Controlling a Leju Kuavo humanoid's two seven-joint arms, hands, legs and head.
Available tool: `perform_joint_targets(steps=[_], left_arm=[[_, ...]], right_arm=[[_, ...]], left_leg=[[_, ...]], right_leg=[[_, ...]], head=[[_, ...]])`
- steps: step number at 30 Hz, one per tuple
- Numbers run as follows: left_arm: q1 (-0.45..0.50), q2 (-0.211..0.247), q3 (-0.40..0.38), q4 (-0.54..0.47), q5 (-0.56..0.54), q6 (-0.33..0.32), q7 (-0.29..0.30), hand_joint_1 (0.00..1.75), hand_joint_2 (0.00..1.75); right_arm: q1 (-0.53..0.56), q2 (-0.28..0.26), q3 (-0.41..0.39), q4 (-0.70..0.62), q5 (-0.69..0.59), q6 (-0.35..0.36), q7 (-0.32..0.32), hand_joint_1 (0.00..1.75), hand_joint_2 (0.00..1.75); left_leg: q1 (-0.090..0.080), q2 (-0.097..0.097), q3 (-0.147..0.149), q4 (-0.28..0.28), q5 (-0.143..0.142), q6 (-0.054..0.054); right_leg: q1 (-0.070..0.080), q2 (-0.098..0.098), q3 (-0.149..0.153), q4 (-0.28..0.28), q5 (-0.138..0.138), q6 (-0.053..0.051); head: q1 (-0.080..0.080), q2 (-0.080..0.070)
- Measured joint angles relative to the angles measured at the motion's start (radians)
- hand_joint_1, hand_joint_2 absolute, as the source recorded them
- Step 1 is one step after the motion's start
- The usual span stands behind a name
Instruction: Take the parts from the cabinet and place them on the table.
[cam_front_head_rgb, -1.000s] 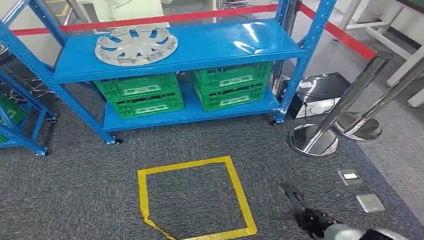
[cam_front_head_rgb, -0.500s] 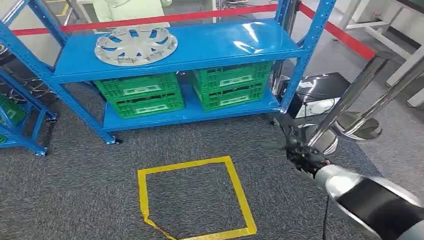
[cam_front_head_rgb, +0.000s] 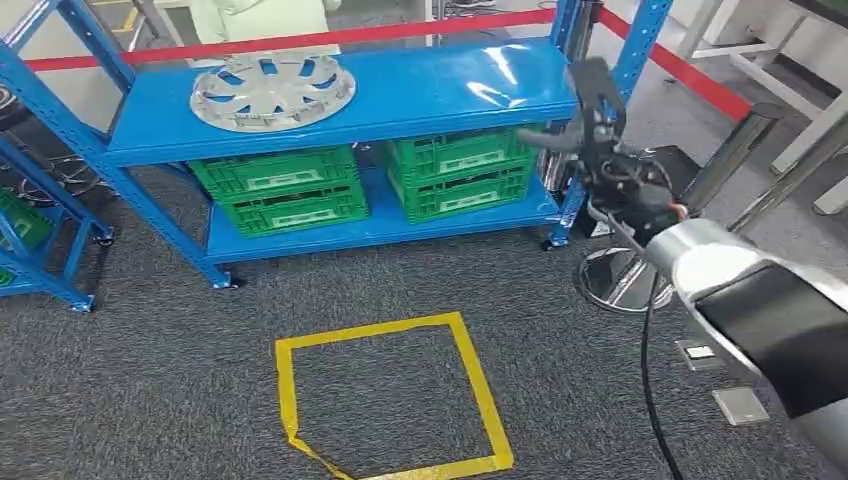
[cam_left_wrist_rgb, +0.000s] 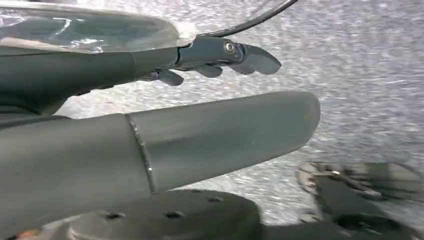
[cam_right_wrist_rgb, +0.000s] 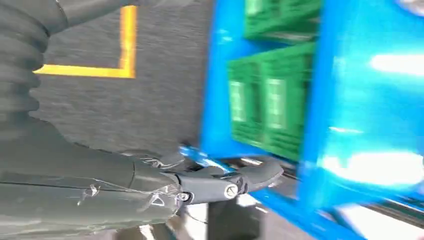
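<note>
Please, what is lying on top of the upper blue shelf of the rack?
On the upper blue shelf lies one silver wheel cover, flat, toward its left end. The right hand is raised in front of the shelf's right end and covers that corner.

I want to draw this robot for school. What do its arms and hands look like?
The right arm is shiny silver with a wide black band, and a thin black cable hangs beside it. The right hand is dark grey to black, with slim fingers. Close up, a grey ribbed cover sits behind it. The left hand is dark grey too, with a thick smooth thumb.
</note>
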Motion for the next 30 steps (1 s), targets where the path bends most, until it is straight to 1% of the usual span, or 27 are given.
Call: perform_joint_targets(steps=[3,6,10,12,13,14,15,16,18,20,23,25,26,27,30], left_arm=[[0.007,0.001,-0.026,0.006,0.011,0.024,0.029,0.00,0.00],[0.008,0.003,-0.043,0.011,0.030,0.030,0.045,0.00,0.00],[0.008,0.005,-0.058,0.015,0.055,0.028,0.040,0.00,0.00],[0.008,0.010,-0.061,0.016,0.056,0.010,0.025,0.00,0.00],[0.008,0.013,-0.061,0.016,0.058,0.006,0.019,0.00,1.75],[0.007,0.018,-0.061,0.017,0.068,0.006,0.016,0.00,1.75],[0.007,0.021,-0.061,0.019,0.083,0.008,0.016,0.00,1.75],[0.007,0.025,-0.061,0.020,0.100,0.011,0.016,0.00,0.00],[0.007,0.032,-0.057,0.021,0.137,0.018,0.016,0.00,0.00],[0.007,0.040,-0.055,0.022,0.148,0.030,0.015,0.00,0.00],[0.006,0.047,-0.050,0.023,0.162,0.056,-0.002,0.00,0.00],[0.006,0.052,-0.049,0.023,0.169,0.061,-0.013,0.00,0.00],[0.006,0.055,-0.047,0.023,0.179,0.065,-0.027,0.00,1.75],[0.006,0.056,-0.041,0.023,0.191,0.065,-0.047,0.00,1.75],[0.008,0.061,-0.019,0.023,0.238,0.059,-0.138,0.00,1.75]], right_arm=[[-0.005,-0.013,0.004,-0.056,0.041,-0.021,0.022,0.00,1.75],[-0.006,-0.027,0.008,-0.114,0.086,-0.038,0.050,0.00,1.75],[-0.004,-0.040,0.017,-0.180,0.161,-0.038,0.092,0.00,1.75],[0.004,-0.043,0.022,-0.219,0.176,-0.038,0.100,0.00,1.75],[0.008,-0.043,0.026,-0.238,0.176,-0.038,0.096,0.00,1.75],[0.011,-0.043,0.032,-0.252,0.174,-0.035,0.084,0.00,1.75],[0.012,-0.041,0.042,-0.261,0.158,-0.030,0.057,0.00,1.75],[0.012,-0.032,0.052,-0.262,0.136,-0.018,0.018,0.00,1.75],[0.010,-0.008,0.068,-0.258,0.100,0.010,-0.054,0.00,1.75],[0.000,0.024,0.088,-0.243,0.079,0.033,-0.100,0.00,1.75],[-0.027,0.071,0.112,-0.214,0.061,0.065,-0.137,0.00,1.75],[-0.043,0.098,0.125,-0.193,0.058,0.075,-0.145,0.00,1.75],[-0.048,0.109,0.128,-0.186,0.058,0.084,-0.146,0.00,1.75],[-0.055,0.122,0.133,-0.180,0.058,0.090,-0.148,0.00,1.75],[-0.082,0.154,0.146,-0.160,0.058,0.099,-0.148,0.00,1.75]], left_leg=[[0.000,0.000,0.000,0.000,0.000,0.000],[0.000,0.000,-0.001,0.000,0.000,0.000],[0.000,0.000,-0.001,0.000,0.000,0.000],[0.000,0.000,-0.001,0.000,0.000,0.000],[0.000,0.000,-0.001,0.000,0.000,0.000],[0.000,0.000,-0.001,0.000,0.000,0.000],[0.000,0.000,-0.001,-0.001,0.000,0.000],[0.000,0.000,-0.002,-0.001,0.000,0.000],[0.000,0.000,-0.002,-0.001,0.000,0.000],[0.000,0.000,-0.002,-0.001,0.000,-0.001],[0.000,0.000,-0.002,-0.001,0.001,-0.001],[0.000,-0.001,-0.002,-0.001,0.001,-0.001],[0.000,-0.001,-0.002,-0.001,0.001,-0.002],[0.000,-0.001,-0.003,-0.001,0.001,-0.002],[0.001,-0.002,-0.005,-0.001,0.002,-0.002]], right_leg=[[0.000,0.000,0.000,0.000,0.000,0.000],[0.000,0.000,0.000,0.000,0.000,0.000],[0.000,0.000,-0.001,0.000,0.000,0.000],[0.000,0.000,-0.001,0.000,0.000,0.000],[0.000,0.000,-0.001,0.000,0.000,0.000],[0.000,0.000,0.000,0.000,0.000,0.000],[0.000,0.000,0.000,0.000,0.000,0.000],[0.001,0.000,0.000,0.000,0.000,0.000],[0.001,0.000,0.000,0.000,0.000,0.000],[0.001,0.000,-0.001,0.000,0.000,0.000],[0.001,0.000,-0.001,0.000,0.000,0.000],[0.001,0.000,-0.001,0.000,0.000,0.000],[0.001,-0.001,-0.001,0.000,0.000,0.000],[0.002,-0.001,-0.002,0.000,0.000,0.000],[0.001,-0.002,-0.003,0.000,0.000,0.000]], head=[[0.000,0.000],[0.000,0.000],[0.000,0.000],[0.000,0.000],[0.000,0.000],[0.000,0.000],[0.000,0.000],[0.000,0.000],[0.000,0.000],[0.000,0.000],[0.000,0.000],[-0.001,0.000],[0.000,0.000],[0.000,0.000],[0.000,0.000]])
